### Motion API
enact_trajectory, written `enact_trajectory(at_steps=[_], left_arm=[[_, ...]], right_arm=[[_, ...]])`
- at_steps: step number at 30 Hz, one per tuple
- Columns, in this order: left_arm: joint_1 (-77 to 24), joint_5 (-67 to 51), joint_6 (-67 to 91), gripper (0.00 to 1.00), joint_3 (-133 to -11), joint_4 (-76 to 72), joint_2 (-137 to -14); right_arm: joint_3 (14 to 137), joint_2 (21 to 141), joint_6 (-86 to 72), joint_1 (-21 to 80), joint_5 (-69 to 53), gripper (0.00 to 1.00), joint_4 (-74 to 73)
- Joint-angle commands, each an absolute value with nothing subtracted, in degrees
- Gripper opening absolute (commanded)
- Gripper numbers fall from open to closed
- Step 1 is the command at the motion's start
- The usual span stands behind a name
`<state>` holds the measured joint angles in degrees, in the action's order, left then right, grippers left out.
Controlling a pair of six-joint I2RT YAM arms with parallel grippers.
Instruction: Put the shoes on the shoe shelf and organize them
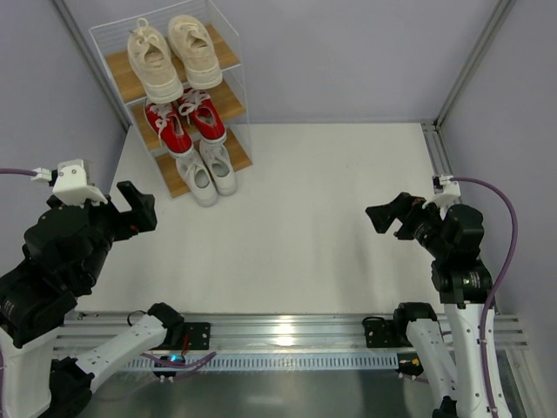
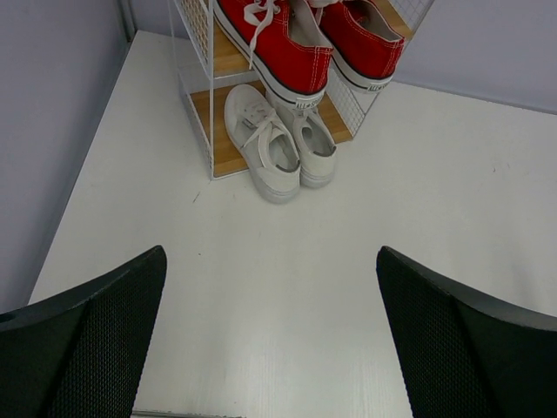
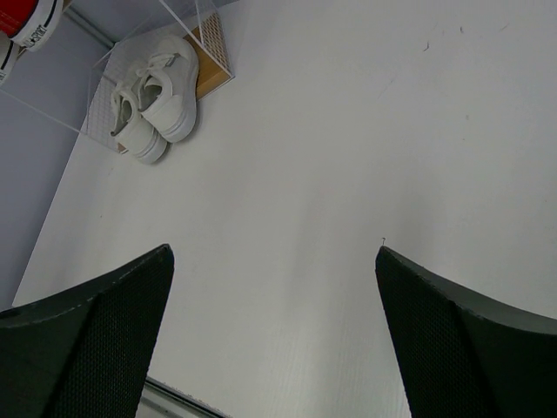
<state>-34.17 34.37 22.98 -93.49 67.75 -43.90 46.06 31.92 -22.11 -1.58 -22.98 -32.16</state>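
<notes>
Black fingers [image 2: 96, 340] of the left gripper [image 2: 270, 261] are standing spread wide, gripping nothing; the right gripper [image 3: 274, 261] is gaping likewise, empty.
Beyond them, on the white table [image 1: 305, 218], the shoe shelf [image 1: 120, 77] is standing in the far left corner, carrying the white pair [image 1: 207, 171] on its lowest board, the red pair [image 1: 184, 122] on the middle, the cream pair [image 1: 174, 54] on top.

White table [image 1: 305, 218], pale lavender walls [image 1: 348, 52]

White sneakers [image 2: 280, 146] below red pair [image 2: 300, 39]
</notes>
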Motion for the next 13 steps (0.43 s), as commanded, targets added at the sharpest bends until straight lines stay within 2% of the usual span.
enact_trajectory(at_steps=[1,13], left_arm=[[-34.28,34.89,21.44,1.00,-94.13,67.50,-44.30],[-34.28,36.30,22.59,1.00,-97.82,69.52,-46.50]], right_arm=[[49.04,32.43,-20.22,-1.50,-26.19,0.97,-28.56],[49.66,33.40,-19.78,-1.50,-26.89,0.97,-27.42]])
